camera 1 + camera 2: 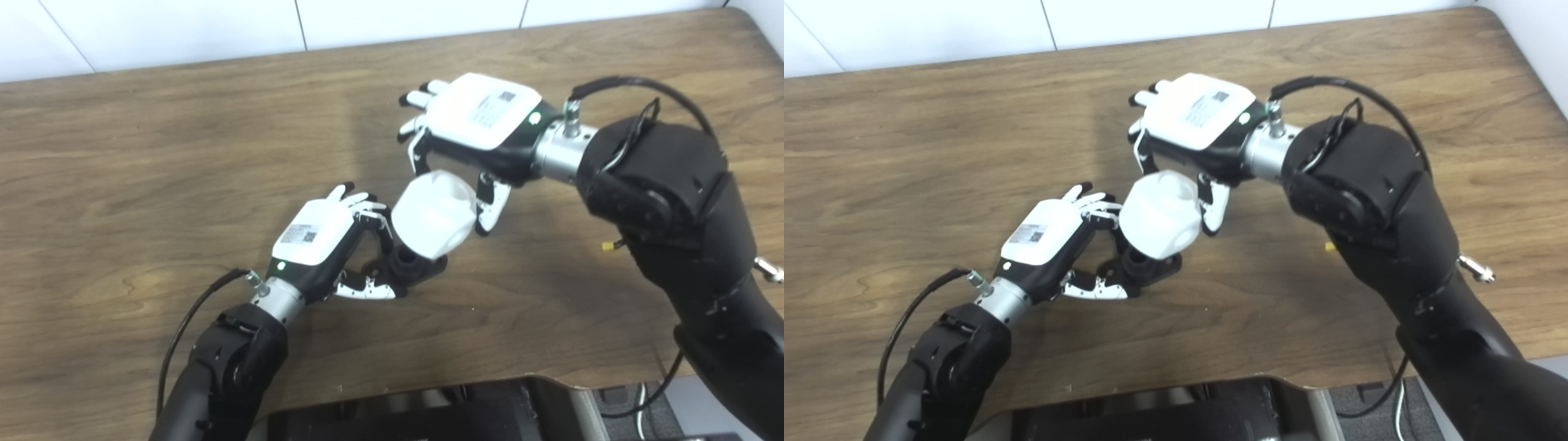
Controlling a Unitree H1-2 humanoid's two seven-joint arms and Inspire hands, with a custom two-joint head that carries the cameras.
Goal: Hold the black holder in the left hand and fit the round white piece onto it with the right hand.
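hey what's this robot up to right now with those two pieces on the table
It is putting two parts together. The left robot hand grips a black holder that sits on the wooden table. The right robot hand holds a round white piece from above and has it right over the holder's top. The white piece hides the place where the two meet, so I can't tell whether it is seated.

Smooth white plastic piece (436, 213), matt black holder (407, 264), grained wood table (153, 159).
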